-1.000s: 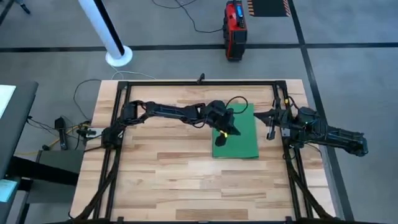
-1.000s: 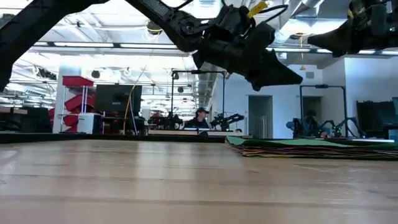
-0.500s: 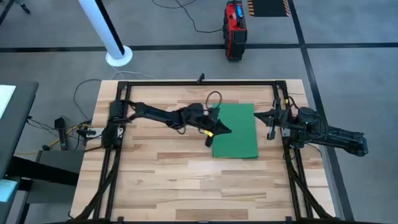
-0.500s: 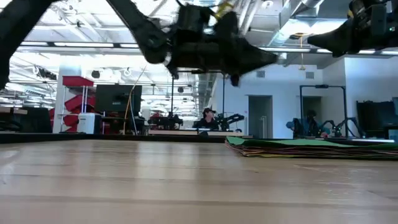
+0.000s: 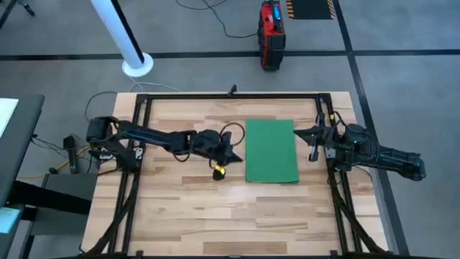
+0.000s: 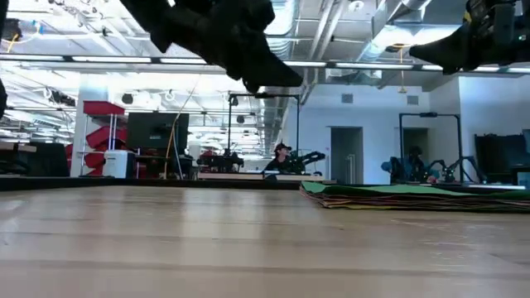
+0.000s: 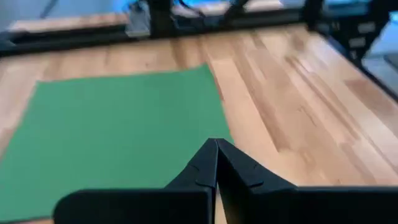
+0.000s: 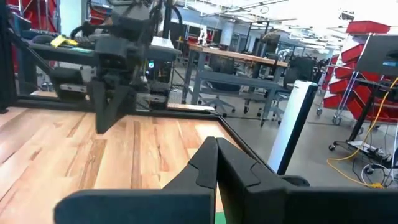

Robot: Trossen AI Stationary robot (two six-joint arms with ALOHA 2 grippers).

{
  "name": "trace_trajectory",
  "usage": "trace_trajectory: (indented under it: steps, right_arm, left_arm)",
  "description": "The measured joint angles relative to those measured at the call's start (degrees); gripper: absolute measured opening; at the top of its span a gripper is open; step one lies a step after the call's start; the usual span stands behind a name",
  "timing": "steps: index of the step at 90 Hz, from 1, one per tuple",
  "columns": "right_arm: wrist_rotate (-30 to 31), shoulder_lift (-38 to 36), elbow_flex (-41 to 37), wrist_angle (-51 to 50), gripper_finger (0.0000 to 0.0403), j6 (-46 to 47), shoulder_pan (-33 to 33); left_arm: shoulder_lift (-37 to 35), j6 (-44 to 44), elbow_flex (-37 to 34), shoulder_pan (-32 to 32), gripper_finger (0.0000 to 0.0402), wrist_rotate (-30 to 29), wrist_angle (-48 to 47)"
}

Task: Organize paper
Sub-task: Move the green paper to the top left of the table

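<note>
- High view puts the paper stack [image 5: 272, 151], green sheet on top, on the right half of the wooden table [image 5: 180, 208], its long axis running from the far edge toward the near edge
- Left gripper [image 5: 231, 155] hangs just beside the stack's left long edge, clear of it, so the paper lies straight ahead of its fingertips; left wrist view shows its two fingers pressed together with nothing between them, aimed at the green top sheet [image 7: 118, 137]
- Right gripper [image 5: 300, 134] sits off the stack's right long edge by the table frame, fingers likewise closed and empty (right wrist view looks across the table toward the other arm)
- Low view shows the stack [image 6: 414, 197] lying flat, coloured edges roughly aligned
- Both grippers stand near the paper, one on each long side; I judge the left slightly nearer for any further squaring
</note>
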Motion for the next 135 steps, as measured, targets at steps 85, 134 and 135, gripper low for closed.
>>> trace_trajectory:
  steps: [85,134,135]
  right_arm:
    - [0.07,0.29,0.00,0.40,0.0000,0.00,0.00]
    - [0.07,3.82,0.02,1.55,0.0000,-0.22,-0.60]
    - [0.07,3.88,0.02,1.59,0.0000,-0.21,-0.70]
  left_arm:
    - [10.29,9.58,4.34,-3.21,0.0067,0.00,-1.37]
    - [17.05,9.22,6.67,-3.46,0.0075,0.52,3.53]
    - [17.05,9.24,6.67,-3.48,0.0075,0.52,3.72]
